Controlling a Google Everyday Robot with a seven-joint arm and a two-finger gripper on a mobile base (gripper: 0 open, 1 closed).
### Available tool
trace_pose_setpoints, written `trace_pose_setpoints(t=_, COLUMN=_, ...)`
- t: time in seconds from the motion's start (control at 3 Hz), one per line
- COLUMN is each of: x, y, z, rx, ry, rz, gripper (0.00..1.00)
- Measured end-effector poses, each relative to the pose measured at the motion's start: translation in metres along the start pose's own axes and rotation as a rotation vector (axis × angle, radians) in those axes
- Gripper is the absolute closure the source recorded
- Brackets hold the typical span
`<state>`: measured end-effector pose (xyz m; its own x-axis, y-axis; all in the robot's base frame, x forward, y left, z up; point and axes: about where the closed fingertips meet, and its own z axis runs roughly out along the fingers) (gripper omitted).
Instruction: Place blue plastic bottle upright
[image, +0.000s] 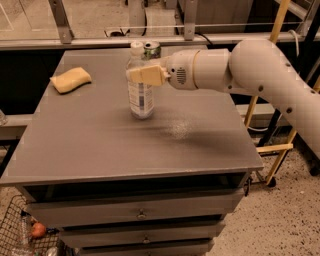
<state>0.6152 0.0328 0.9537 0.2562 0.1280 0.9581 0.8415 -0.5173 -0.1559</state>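
Note:
The blue plastic bottle (141, 100), clear with a white cap and a pale label, stands upright on the grey table (100, 145), left of the middle. My gripper (136, 73) reaches in from the right and is open around the bottle's shoulder, just below the cap. One tan finger (147, 75) lies across the bottle's front; the other is hidden behind it. The bottle's base rests on the tabletop.
A green drink can (152, 48) stands just behind the bottle near the table's back edge. A yellow sponge (71, 80) lies at the back left. Drawers (140, 212) are under the tabletop. A wire basket (20, 235) is on the floor at the lower left. A yellow frame (272, 145) stands to the right.

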Motion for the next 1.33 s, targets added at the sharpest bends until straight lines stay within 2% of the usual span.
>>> trace_pose_setpoints(t=0.33, x=0.0, y=-0.002, z=0.001, rx=0.003, ry=-0.001, rz=-0.001, gripper=0.0)
trace_pose_setpoints(t=0.67, x=0.004, y=-0.001, z=-0.003, rx=0.004, ry=-0.009, rz=-0.017, gripper=0.0)
trace_pose_setpoints(t=1.0, x=0.011, y=0.013, z=-0.034, rx=-0.041, ry=-0.042, rz=-0.061, gripper=0.0)
trace_pose_setpoints(t=1.33, x=0.01, y=0.037, z=-0.08, rx=-0.1, ry=-0.093, rz=-0.076, gripper=0.0)
